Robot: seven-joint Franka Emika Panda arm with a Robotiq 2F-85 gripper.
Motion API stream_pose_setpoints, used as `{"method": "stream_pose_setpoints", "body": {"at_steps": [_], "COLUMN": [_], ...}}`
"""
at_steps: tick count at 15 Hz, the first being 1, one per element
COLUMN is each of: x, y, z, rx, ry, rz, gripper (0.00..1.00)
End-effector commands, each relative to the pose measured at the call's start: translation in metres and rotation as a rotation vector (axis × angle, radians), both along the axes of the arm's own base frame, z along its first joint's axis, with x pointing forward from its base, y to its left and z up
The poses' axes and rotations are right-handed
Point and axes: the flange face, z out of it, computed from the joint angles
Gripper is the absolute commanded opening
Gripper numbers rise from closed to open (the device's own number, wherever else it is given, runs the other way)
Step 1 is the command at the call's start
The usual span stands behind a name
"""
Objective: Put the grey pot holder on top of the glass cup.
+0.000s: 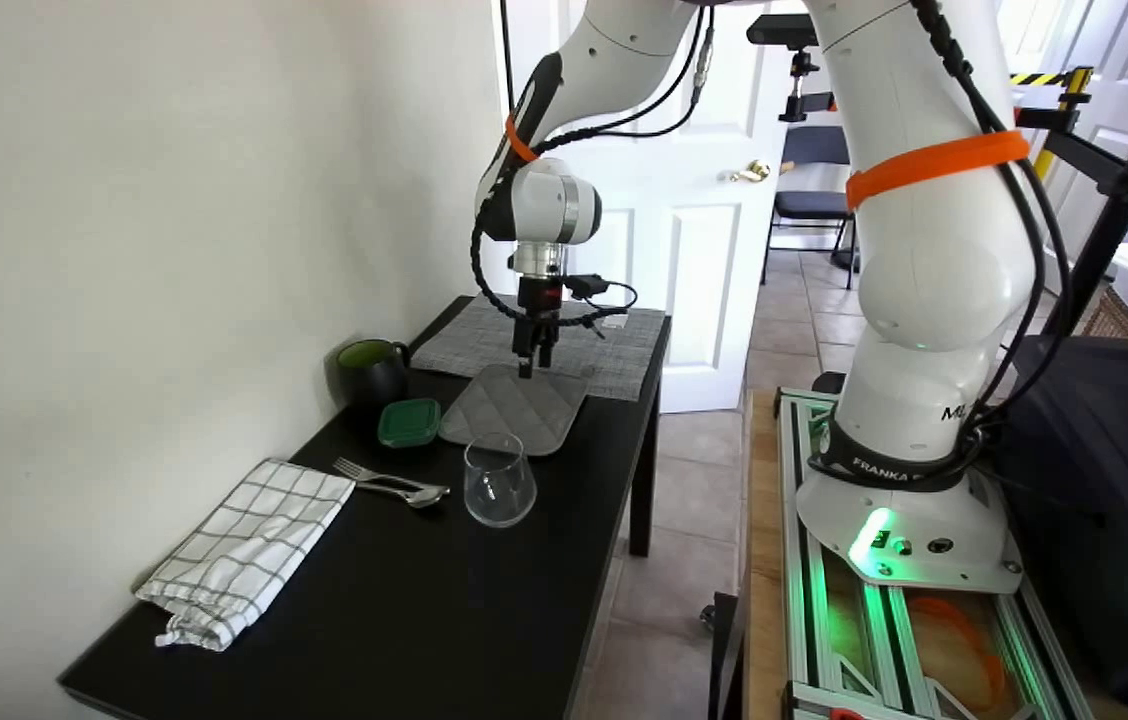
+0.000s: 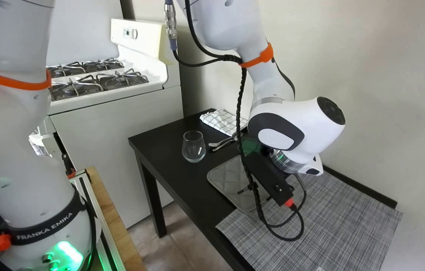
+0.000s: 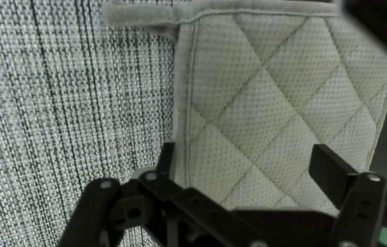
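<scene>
Your gripper (image 3: pixel 245 164) has its fingers (image 3: pixel 330 168) spread wide, and the bare gap between them frames the grey pot holder (image 3: pixel 255 103) below. In the wrist view one fingertip sits just at the bound edge beside the woven grey placemat (image 3: pixel 59 120), the other over the quilting; whether either touches the fabric, you cannot tell from here. Your forearm (image 1: pixel 614 75) slopes down from above and the wrist (image 1: pixel 552 205) bends so that the gripper points down at a slight tilt over the black table (image 1: pixel 434 610). The pot holder lies flat beneath it, nearly square, so neither side reads as a long axis; a hanging loop (image 3: pixel 138 14) juts from one corner over the placemat, and the line between your fingertips crosses that side's edge at about a right angle. Across the pot holder from the gripper, in both exterior views, the stemless glass cup (image 1: pixel 500 492) stands upright, near the fabric but apart. Farther out lie a fork (image 1: pixel 354 468) and a white checked cloth (image 1: pixel 249 545).
</scene>
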Motion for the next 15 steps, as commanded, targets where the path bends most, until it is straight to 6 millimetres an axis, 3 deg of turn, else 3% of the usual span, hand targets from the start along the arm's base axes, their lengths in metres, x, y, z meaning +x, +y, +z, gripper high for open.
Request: {"method": "stream_pose_setpoints", "body": {"at_steps": [1,2,3,11,14,15], "x": [0.0025,0.0023,0.0023,0.0021,0.0026,0.0026], "y": [-0.0034,-0.0035,-0.0036,-0.0030,-0.0025,-0.0024], "z": [-0.0112,-0.0125,-0.0137,-0.0112,-0.0087,-0.0064], "rx": [-0.003,-0.004,-0.004,-0.001,-0.003,-0.004], "ry": [-0.014,-0.011,-0.009,-0.011,-0.012,-0.011], "rz": [-0.008,-0.008,-0.007,-0.004,-0.004,-0.005], "gripper": [1.00,1.00,0.83,0.19,0.00,0.00]}}
